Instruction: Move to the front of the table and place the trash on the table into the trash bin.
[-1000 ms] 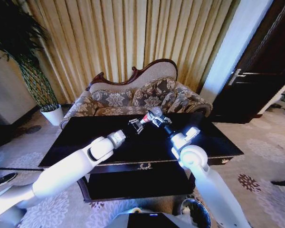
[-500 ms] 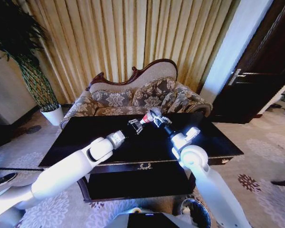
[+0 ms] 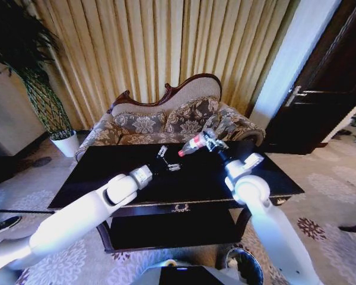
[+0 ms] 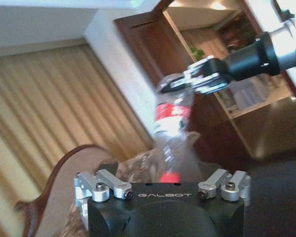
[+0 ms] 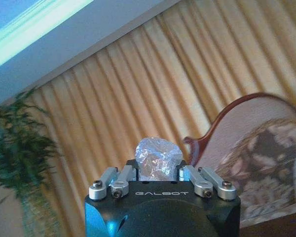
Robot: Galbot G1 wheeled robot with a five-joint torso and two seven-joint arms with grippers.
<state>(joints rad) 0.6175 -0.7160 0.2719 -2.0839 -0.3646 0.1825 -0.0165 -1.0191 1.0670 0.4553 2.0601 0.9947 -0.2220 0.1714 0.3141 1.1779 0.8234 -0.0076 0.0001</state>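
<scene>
Right gripper (image 3: 209, 141): we are gripping the bottle (image 3: 193, 145) above the table (image 3: 107, 172) | left gripper (image 3: 168, 159): we are hovering spread open, holding nothing, just beside | trash bin (image 3: 244, 265): contents unclear.

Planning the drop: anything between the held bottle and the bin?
Nothing visible blocks it. The right gripper holds the bottle above the table; the trash bin sits on the floor at the near right, past the table's front edge. The left gripper hangs open nearby.

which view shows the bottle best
The left wrist view: the bottle shows whole, red label and cap, held in the right gripper. The head view shows it small and far; the right wrist view shows just its clear end.
</scene>
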